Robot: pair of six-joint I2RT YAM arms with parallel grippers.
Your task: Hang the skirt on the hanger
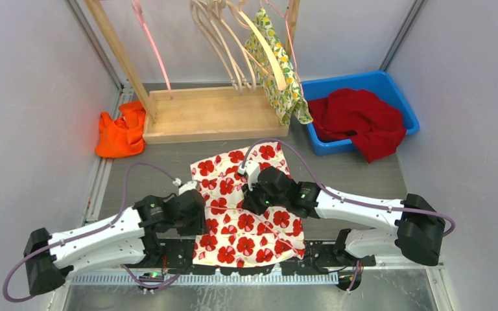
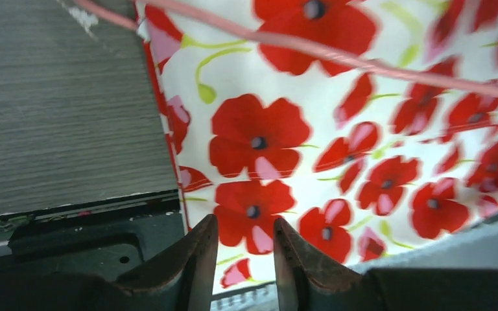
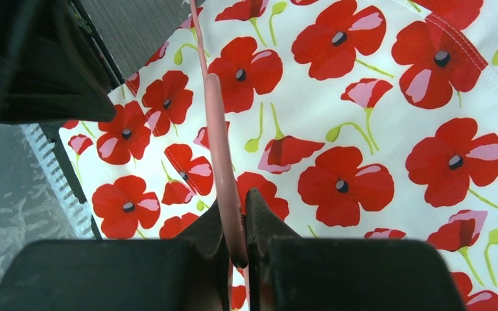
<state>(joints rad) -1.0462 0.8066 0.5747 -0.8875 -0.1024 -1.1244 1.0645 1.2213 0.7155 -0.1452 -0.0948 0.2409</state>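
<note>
The skirt [image 1: 246, 207], white with red poppies, lies flat on the table between the two arms. In the right wrist view my right gripper [image 3: 241, 197] is shut on a thin pink hanger [image 3: 219, 142], which runs away from the jaws over the skirt [image 3: 363, 129]. From above, the right gripper [image 1: 253, 197] sits over the skirt's middle. My left gripper [image 1: 198, 214] hovers at the skirt's left edge. Its jaws [image 2: 245, 223] stand apart with only fabric [image 2: 363, 142] showing through the gap. The pink hanger rod [image 2: 363, 61] crosses the top of that view.
A wooden rack [image 1: 201, 113] at the back carries wooden hangers [image 1: 233, 45], a pink hanger [image 1: 152, 52] and a lemon-print garment [image 1: 279, 71]. A blue bin [image 1: 395, 97] with a red cloth [image 1: 360, 120] stands back right. An orange cloth [image 1: 122, 133] lies back left.
</note>
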